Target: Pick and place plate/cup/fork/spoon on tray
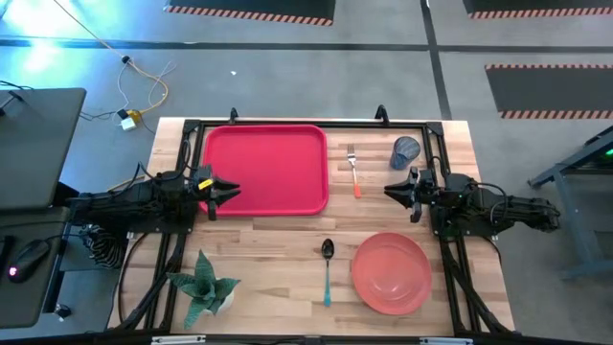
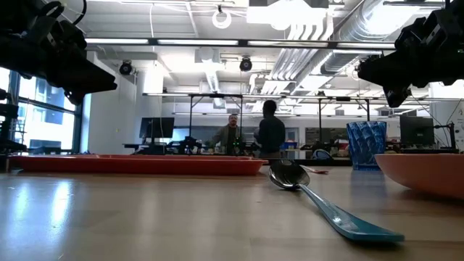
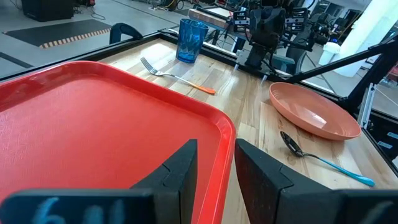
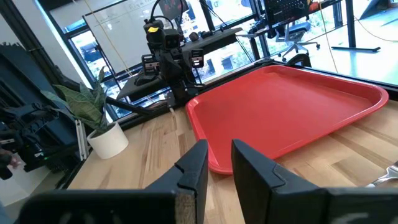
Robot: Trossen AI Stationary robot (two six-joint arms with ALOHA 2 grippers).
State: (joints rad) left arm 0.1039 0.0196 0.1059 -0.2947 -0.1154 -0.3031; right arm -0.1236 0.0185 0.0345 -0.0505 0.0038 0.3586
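Tray (image 1: 265,169) bare, left jaws (image 1: 230,189) over its edge

Both arms are matte black with 2 wedge-shaped fingers per pincer; the left pincer (image 1: 230,189) shows yellow markings.

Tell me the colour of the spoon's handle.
Light blue; the spoon shows it best in the left wrist view, lying beside the plate.

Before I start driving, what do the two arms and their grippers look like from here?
Both arms are dark, nearly black, jointed bodies. The left gripper has a small yellow mark just behind its pointed fingers; black cabling coils beside that arm. The right gripper is all dark, with no coloured mark visible. Up close, the fingers are blocky, matte black wedges.
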